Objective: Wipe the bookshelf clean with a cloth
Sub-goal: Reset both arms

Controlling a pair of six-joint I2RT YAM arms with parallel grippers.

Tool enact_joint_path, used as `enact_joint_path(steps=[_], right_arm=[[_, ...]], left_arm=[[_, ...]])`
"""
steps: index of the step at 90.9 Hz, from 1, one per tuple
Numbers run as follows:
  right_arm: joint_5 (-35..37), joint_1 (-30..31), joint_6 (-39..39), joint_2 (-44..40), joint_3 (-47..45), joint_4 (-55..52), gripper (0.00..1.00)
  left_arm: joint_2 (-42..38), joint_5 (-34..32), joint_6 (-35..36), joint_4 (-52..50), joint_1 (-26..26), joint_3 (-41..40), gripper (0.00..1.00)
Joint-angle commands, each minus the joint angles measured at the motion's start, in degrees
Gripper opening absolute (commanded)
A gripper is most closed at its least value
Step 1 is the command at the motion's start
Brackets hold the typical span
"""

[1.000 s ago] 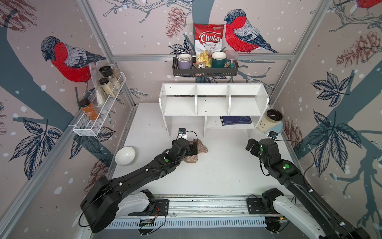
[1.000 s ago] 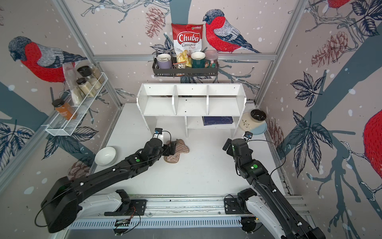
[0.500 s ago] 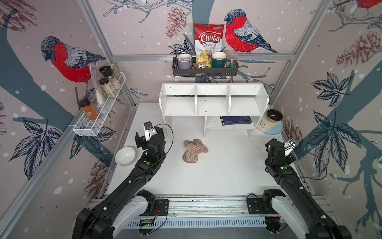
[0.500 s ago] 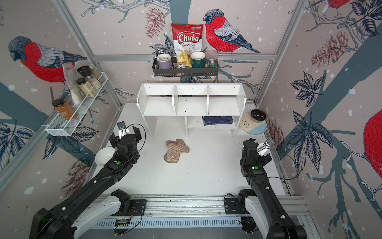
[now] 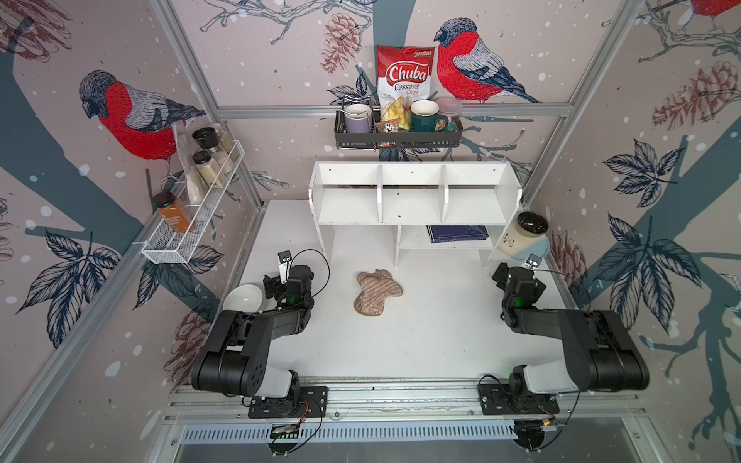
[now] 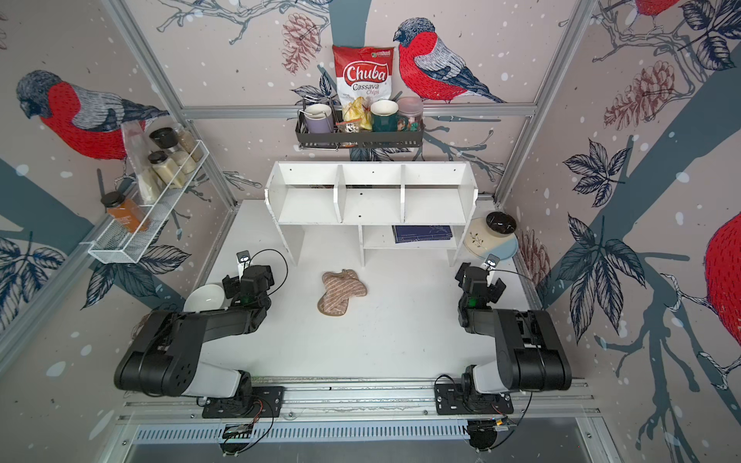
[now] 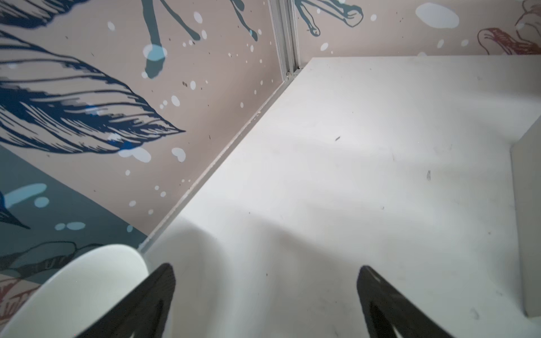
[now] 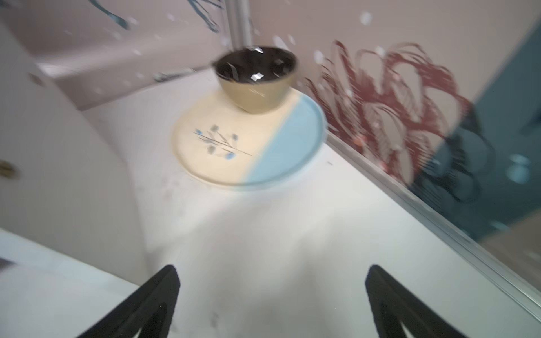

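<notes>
1. Back wall first: the red-and-white chip bag (image 5: 405, 80) reads "Chuba Cassava Chips". It stands in the black wall rack (image 5: 397, 138) between a lilac mug (image 5: 357, 118) and a green mug (image 5: 425, 116).
2. On the side wall by the left arm (image 5: 256, 324), the white wire basket (image 5: 192, 234) carries an orange-filled jar (image 5: 176, 214) and black-lidded jars (image 5: 210, 170) with pale contents. Their labels are too small to read.
3. The bookshelf (image 5: 413, 200) stands at the back of the desk (image 5: 421, 340), and a dark blue book (image 5: 458, 233) lies flat on its small lower shelf.
4. Just beside the bookshelf's right leg, a cream-and-blue plate (image 5: 516, 245) bears a tan bowl (image 5: 532, 221) with a dark inside.
5. And there's the cloth (image 5: 377, 292), crumpled on the desk in front of the bookshelf, between the two arms, touched by neither claw.
6. The left arm is folded low. The left claw (image 7: 265, 269) hangs with its jaws wide apart and nothing between them, over bare desk just beside a white bowl (image 7: 79, 292).
7. The right arm (image 5: 569, 328) mirrors it, folded low. The right claw (image 8: 272, 270) is spread wide and empty, facing the plate in a blurred wrist view.
</notes>
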Motion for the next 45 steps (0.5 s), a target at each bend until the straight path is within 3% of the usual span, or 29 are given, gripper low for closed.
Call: enact_joint_path(steps=[1, 6, 13, 20, 26, 33, 45], right_arm=[[-5.5, -0.1, -2.9, -0.2, 1.3, 2.7, 1.0], [-5.5, 0.0, -3.6, 1.2, 0.1, 7.5, 1.0], [-5.4, 0.1, -3.4, -0.3, 0.9, 3.8, 1.0], [-4.9, 0.3, -3.7, 0.1, 0.7, 4.7, 1.0], [-3.9, 0.9, -3.9, -0.1, 1.2, 3.3, 1.0], [-2.8, 1.8, -4.5, 0.2, 1.4, 3.5, 1.0], [-1.7, 2.4, -4.9, 0.3, 1.6, 3.2, 1.0]], left_arm=[[2.0, 7.9, 2.8, 11.3, 0.4, 0.1, 0.97], [7.1, 7.9, 4.4, 21.6, 0.4, -1.4, 0.96], [3.7, 8.9, 2.0, 11.4, 1.0, 0.1, 0.96], [6.3, 9.3, 2.7, 14.7, 1.6, 1.2, 0.97], [4.2, 9.2, 1.8, 8.0, 1.7, 2.6, 0.98], [6.0, 9.3, 3.0, 13.8, 1.5, 1.3, 0.98], [5.6, 10.4, 3.3, 12.6, 1.4, 1.7, 0.98]])
